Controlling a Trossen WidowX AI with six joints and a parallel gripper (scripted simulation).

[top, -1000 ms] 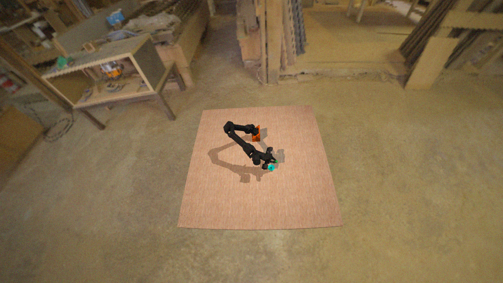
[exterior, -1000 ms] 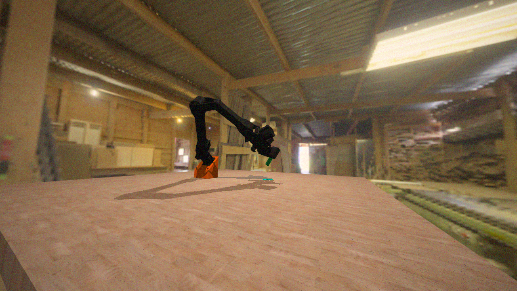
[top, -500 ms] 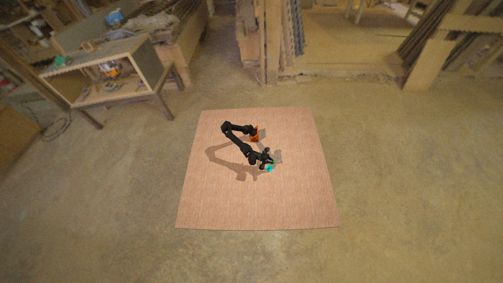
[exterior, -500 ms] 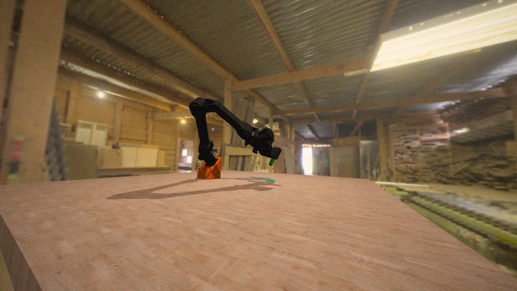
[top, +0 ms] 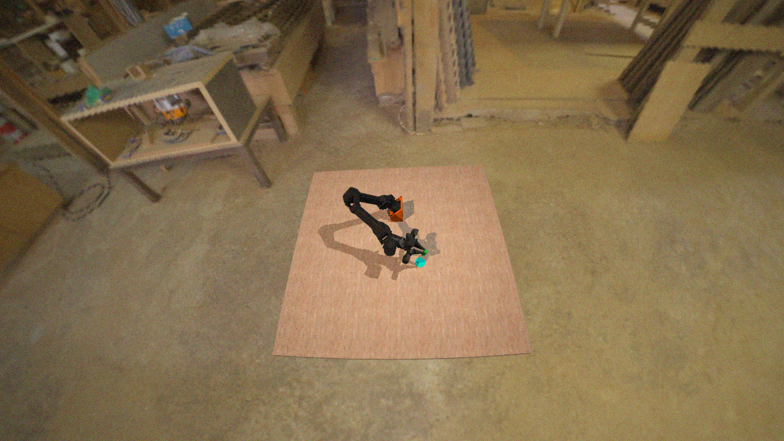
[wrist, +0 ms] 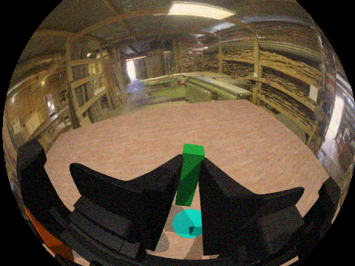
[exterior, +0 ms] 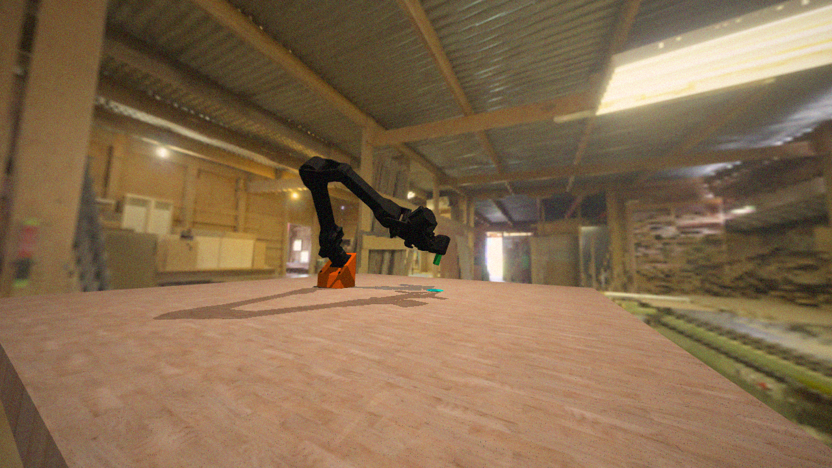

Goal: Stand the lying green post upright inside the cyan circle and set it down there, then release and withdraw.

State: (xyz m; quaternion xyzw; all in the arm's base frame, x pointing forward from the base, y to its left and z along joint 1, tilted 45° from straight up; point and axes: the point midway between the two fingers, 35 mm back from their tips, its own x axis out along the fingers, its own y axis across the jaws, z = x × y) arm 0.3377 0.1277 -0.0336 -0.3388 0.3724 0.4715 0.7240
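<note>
From the top view, the black arm (top: 368,220) (exterior: 360,189) rises from its orange base (top: 397,215) (exterior: 343,278) (wrist: 49,240), bends at a high elbow, and reaches back across the desk (top: 394,318) (exterior: 372,372) (wrist: 155,125). At its end the claw (top: 424,252) (exterior: 437,254) (wrist: 191,161) has the green post (top: 425,252) (exterior: 437,259) (wrist: 191,174) at its fingertips. Only a small patch of green shows from here, right near the cyan circle (top: 419,262) (exterior: 433,290) (wrist: 187,223), which lies flat on the desk. A shadow of the arm falls across the wood-patterned surface, and the desk's reddish top stands out against the concrete floor (top: 136,307) around it.

In the exterior view, the arm arches up from the orange base and then slopes down toward the claw. The green post pokes out beneath the claw, close to upright but leaning a little, its lower end in the air above the desk. The cyan circle shows as a thin bright sliver on the desk below it, with a gap between the two. The claw's fingers are mostly hidden behind its dark body.

In the wrist view, the claw is clamped on the green post, with one black fingertip against each side near the post's bright, squarish end. The rest of the post runs down the picture between the fingers. Beyond its darker end, the cyan circle appears on the desk, partly covered by the finger on the picture's right and marked by a small dark shadow patch.
</note>
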